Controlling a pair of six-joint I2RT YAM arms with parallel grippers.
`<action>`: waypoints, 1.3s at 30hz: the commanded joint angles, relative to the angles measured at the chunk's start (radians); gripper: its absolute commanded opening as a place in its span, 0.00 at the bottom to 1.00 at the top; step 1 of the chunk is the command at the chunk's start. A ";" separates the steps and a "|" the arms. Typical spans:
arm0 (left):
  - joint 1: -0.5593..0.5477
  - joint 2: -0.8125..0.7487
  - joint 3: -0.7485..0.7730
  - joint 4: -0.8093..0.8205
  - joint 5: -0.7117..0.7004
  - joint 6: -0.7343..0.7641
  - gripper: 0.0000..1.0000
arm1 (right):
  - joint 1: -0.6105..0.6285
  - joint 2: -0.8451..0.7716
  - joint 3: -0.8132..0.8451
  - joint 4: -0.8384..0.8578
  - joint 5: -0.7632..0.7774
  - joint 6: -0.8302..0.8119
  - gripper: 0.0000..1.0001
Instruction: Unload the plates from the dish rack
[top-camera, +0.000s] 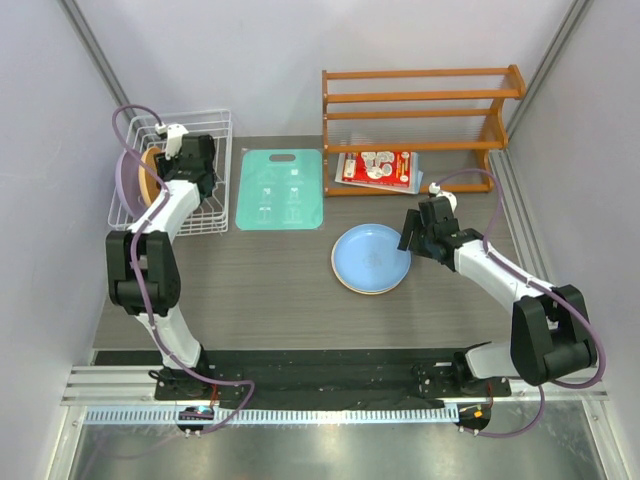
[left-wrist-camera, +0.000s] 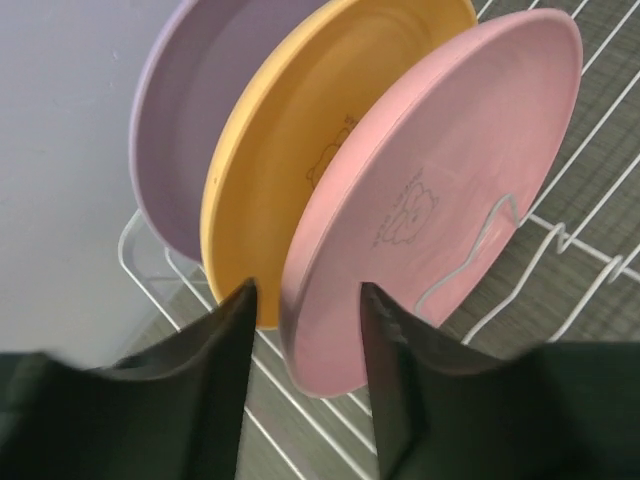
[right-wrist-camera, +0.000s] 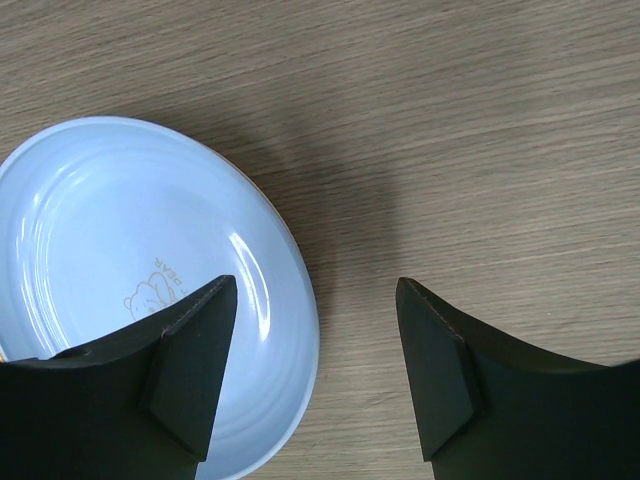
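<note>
The top camera hangs above and behind my bases, looking down on the whole table (top-camera: 250, 290), with my arms rising from the bottom edge. The dish rack (top-camera: 220, 200) sits small in its upper left.

My left wrist camera looks from very close past my left gripper (left-wrist-camera: 306, 288) at the frame's bottom edge, into that same rack, and the standing plates (left-wrist-camera: 430, 200) fill the picture.

My right wrist camera faces down at a slant, near the tabletop, over my right gripper (right-wrist-camera: 315, 282). The light blue plate (right-wrist-camera: 120, 250) at its left lies right of centre in the top view.
</note>
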 joint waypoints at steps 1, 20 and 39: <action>0.014 0.007 0.043 0.056 -0.001 0.009 0.34 | -0.002 0.007 0.040 0.036 0.005 -0.009 0.70; 0.017 -0.104 0.044 0.051 -0.113 0.078 0.00 | -0.003 -0.018 0.014 0.040 0.000 -0.006 0.70; -0.066 -0.383 0.048 -0.197 0.076 -0.087 0.00 | -0.002 -0.263 -0.019 -0.042 0.037 0.004 0.71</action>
